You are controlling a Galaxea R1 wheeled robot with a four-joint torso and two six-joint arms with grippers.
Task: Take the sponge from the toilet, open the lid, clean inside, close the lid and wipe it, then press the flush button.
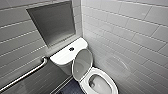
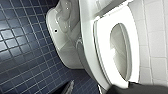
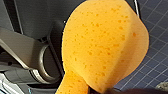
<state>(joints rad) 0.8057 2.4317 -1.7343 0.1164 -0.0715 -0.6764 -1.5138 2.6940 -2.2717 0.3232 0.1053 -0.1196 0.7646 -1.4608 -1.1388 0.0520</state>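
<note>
The white toilet [image 1: 110, 87] stands in the corner with its lid [image 1: 82, 63] raised and leaning back against the tank [image 1: 62, 57]. The small dark flush button [image 1: 71, 49] sits in the middle of the tank top. The seat is down and the bowl is open to view. The orange sponge [image 3: 105, 47] looms large in the right wrist view, pinched at its narrow end by my right gripper [image 3: 96, 90], which is shut on it. In the left wrist view the toilet seat [image 2: 105, 50] and the bowl's outer side [image 2: 65, 32] are close by, and nothing is held there.
A metal grab bar [image 1: 25, 75] runs along the left wall below a framed metal panel. A tiled wall [image 1: 130, 37] stands close on the toilet's right. Dark blue floor tiles [image 2: 22, 50] lie beside the bowl.
</note>
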